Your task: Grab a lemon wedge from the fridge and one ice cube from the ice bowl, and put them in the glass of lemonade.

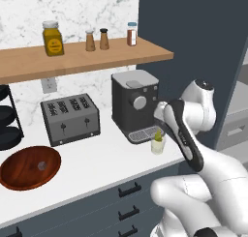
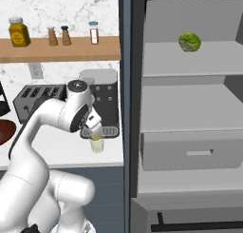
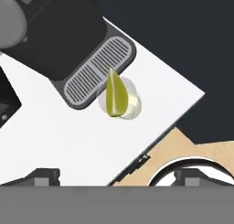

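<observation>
The glass of lemonade (image 1: 157,145) stands on the white counter in front of the coffee machine. The yellow-green lemon wedge (image 3: 114,96) rests upright in the glass (image 3: 130,104), its tip poking above the rim. My gripper (image 2: 96,128) hovers just above the glass (image 2: 97,144), open, its fingertips (image 3: 43,176) spread wide with nothing between them. The ice bowl (image 1: 19,175) sits at the counter's left end with the pale ice cube (image 1: 41,166) in it. The fridge (image 2: 190,103) stands open on the right, its grey shelves showing.
A coffee machine (image 1: 134,103) and a toaster (image 1: 70,119) line the back wall. A black rack (image 1: 7,117) stands at the far left. A wooden shelf (image 1: 82,57) with jars hangs overhead. A leafy green ball (image 2: 190,42) lies on the fridge's top shelf.
</observation>
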Controlling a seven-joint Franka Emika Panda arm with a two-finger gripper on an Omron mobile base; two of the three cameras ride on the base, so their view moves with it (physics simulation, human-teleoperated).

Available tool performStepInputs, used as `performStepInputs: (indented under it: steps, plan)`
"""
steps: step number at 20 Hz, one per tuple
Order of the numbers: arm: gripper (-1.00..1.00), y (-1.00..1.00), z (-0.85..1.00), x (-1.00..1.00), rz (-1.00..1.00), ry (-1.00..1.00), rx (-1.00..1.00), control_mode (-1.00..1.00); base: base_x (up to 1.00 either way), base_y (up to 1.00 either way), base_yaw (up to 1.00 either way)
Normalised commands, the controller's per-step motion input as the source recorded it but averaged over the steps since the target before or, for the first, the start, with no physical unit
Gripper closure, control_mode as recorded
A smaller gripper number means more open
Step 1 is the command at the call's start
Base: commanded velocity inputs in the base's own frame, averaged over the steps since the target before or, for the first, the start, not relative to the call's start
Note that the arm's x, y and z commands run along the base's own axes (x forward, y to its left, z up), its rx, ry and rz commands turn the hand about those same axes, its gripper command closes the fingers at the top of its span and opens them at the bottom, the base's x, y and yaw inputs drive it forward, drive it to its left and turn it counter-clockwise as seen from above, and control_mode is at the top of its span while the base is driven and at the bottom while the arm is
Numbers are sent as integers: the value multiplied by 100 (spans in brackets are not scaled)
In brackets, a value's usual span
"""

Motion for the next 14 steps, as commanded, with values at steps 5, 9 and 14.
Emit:
performStepInputs:
  steps: [5,9,14]
  plan:
    - [-100,0,23,-100,-1,-13,10,-100,0,0,0]
    - [-100,0,35,-65,0,-2,5,-100,0,0,0]
    - [-100,10,83,-2,0,1,6,-100,0,0,0]
